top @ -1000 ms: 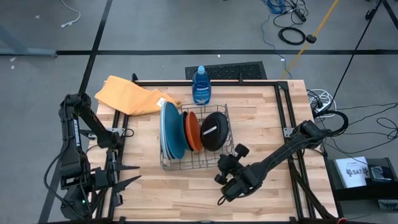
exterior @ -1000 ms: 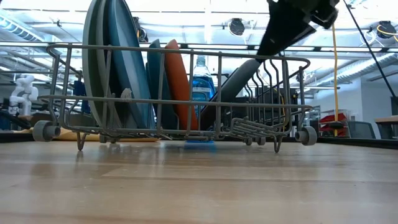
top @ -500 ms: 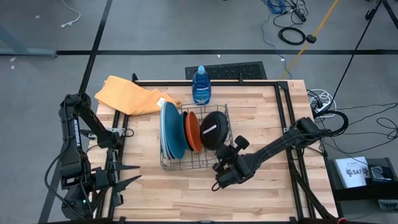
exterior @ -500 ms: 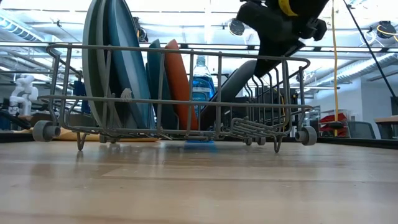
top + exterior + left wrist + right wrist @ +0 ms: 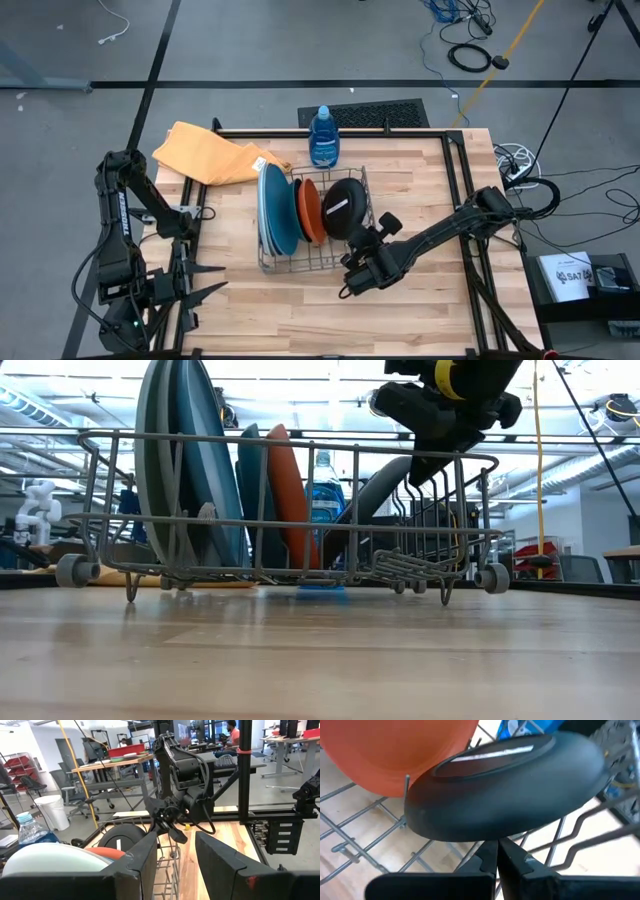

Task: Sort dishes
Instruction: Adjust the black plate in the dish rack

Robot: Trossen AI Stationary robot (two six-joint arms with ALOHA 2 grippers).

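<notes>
- The biggest change is in the right arm: over the last second its right pincer (image 5: 352, 284) has travelled from the open tabletop (image 5: 420, 180) at about five o'clock of the wire rack (image 5: 345, 262) up to the rack's near right corner. From the low camera the wrist now hangs over the rack's right end.
- Its fingers are clenched together with nothing between them, and in its own wrist camera the tips sit just under the rim of the black plate (image 5: 510, 785). We judge this a closed-finger approach, perhaps to nudge or straighten that plate, not a grasp.
- The left arm waits off the tabletop at about eight o'clock, unmoved; its left pincer (image 5: 175, 852) is parted and holds nothing.
- The dishes have not shifted. All stand on edge in the rack at the tabletop's centre: the large blue plate (image 5: 277, 212) and its paler neighbours at the nine o'clock end, the orange plate (image 5: 311, 211) next, and the black one leaning at the three o'clock end. We cannot separate every large plate from above.
- For the task, this looks nearly done: every plate we see is racked, and only the tilted black plate seems to need attention.
- The orange cloth (image 5: 210, 153) lies at eleven o'clock and the blue bottle (image 5: 323, 138) at twelve.
- Writing: the bottle's label is too small to read; a white stripe or sticker on the black plate shows no legible text.
</notes>
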